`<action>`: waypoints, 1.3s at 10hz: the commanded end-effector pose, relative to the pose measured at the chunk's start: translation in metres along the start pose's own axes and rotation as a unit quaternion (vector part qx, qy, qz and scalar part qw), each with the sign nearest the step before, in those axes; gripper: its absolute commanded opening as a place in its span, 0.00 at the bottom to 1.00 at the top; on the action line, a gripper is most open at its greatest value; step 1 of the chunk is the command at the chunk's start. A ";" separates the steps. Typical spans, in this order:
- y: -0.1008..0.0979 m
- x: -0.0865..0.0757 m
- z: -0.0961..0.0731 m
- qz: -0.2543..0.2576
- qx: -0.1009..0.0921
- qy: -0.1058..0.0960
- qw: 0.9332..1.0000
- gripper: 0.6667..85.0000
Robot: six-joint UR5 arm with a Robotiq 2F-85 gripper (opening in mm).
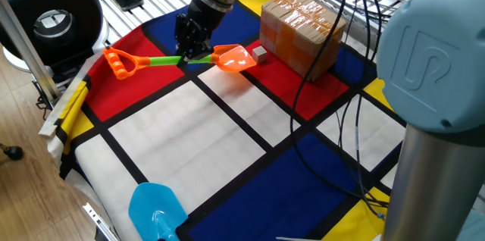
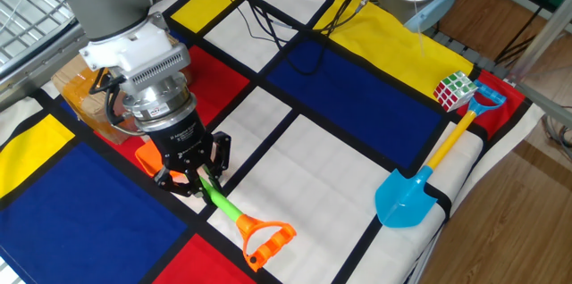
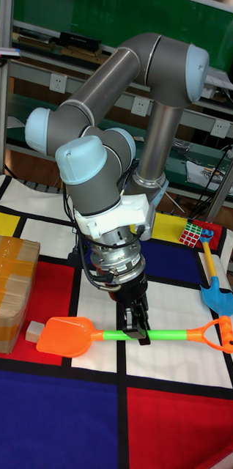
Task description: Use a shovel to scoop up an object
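Note:
The shovel has an orange blade (image 1: 234,58), a green shaft (image 3: 157,335) and an orange D-loop (image 2: 267,242). My gripper (image 3: 136,329) is shut on the green shaft, close behind the blade, and holds the shovel low and level over the cloth. The same gripper (image 1: 191,48) shows in one fixed view, and in the other fixed view the gripper (image 2: 192,179) hides most of the blade. The object, a tiny tan cube (image 1: 260,54), lies on the red patch just past the blade's tip; in the tall view the cube (image 3: 34,331) sits left of the blade.
A tape-wrapped cardboard box (image 1: 301,32) stands right behind the cube. A light blue shovel (image 2: 420,186) and a Rubik's cube (image 2: 455,90) lie at the far side of the checked cloth. Cables (image 1: 345,112) hang over the table beside the grey arm base (image 1: 439,97).

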State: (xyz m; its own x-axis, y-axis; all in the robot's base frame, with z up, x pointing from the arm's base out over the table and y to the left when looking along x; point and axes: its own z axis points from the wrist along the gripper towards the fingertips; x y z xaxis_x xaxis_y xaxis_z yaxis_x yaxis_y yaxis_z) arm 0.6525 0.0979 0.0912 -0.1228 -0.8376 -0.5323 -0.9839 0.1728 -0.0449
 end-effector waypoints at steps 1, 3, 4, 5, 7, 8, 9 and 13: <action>0.002 0.005 -0.009 -0.003 -0.003 -0.006 1.000 0.00; 0.004 0.010 -0.012 -0.006 -0.005 -0.005 1.000 0.00; 0.002 0.009 -0.012 -0.003 -0.002 -0.007 1.000 0.00; -0.001 0.009 -0.012 0.000 0.004 -0.007 1.000 0.00; -0.004 0.007 -0.012 0.009 0.010 -0.011 1.000 0.00; -0.003 0.006 -0.012 0.010 0.009 -0.013 1.000 0.00; -0.002 0.006 -0.012 0.010 0.007 -0.012 1.000 0.00; 0.000 -0.002 -0.012 0.016 0.002 -0.028 0.999 0.00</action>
State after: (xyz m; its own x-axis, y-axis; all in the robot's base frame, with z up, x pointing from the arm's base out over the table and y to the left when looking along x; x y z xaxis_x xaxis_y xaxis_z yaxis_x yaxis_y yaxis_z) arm 0.6496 0.0896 0.0968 -0.1372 -0.8188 -0.5574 -0.9812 0.1895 -0.0369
